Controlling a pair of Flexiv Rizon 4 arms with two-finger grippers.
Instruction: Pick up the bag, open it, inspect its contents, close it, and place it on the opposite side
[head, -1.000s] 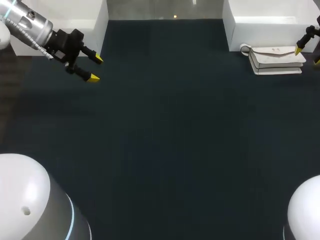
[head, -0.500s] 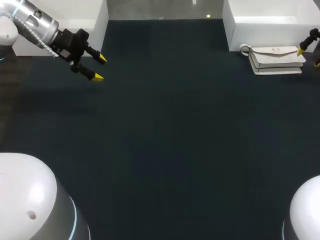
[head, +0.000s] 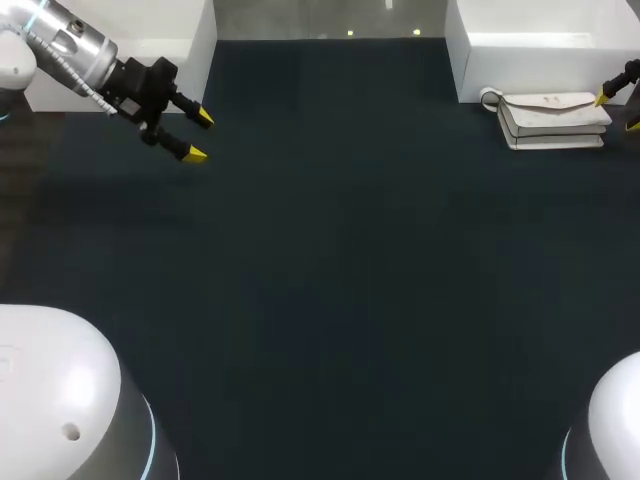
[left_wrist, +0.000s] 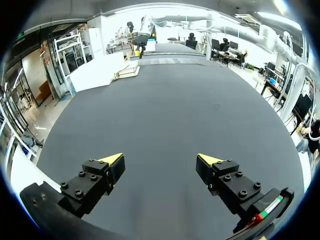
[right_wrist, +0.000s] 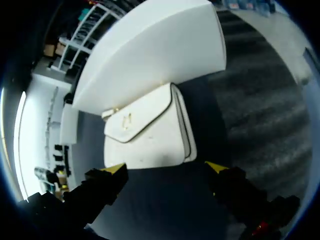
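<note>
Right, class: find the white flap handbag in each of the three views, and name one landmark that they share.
Head view: the white flap handbag lies at the far right of the dark table, next to the white rectangular box.
Left wrist view: the handbag is small, far ahead of the left arm's fingers.
Right wrist view: the handbag lies just ahead of the right arm's fingers.
Shared landmark: the white box beside it.

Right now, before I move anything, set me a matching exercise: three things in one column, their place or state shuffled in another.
1. bag
2. left hand
3. right hand

A. open, over the table's left side
B. open, facing the bag close up
C. lying flat, flap closed, beside the white box

Pairs: 1-C, 2-A, 3-B
</note>
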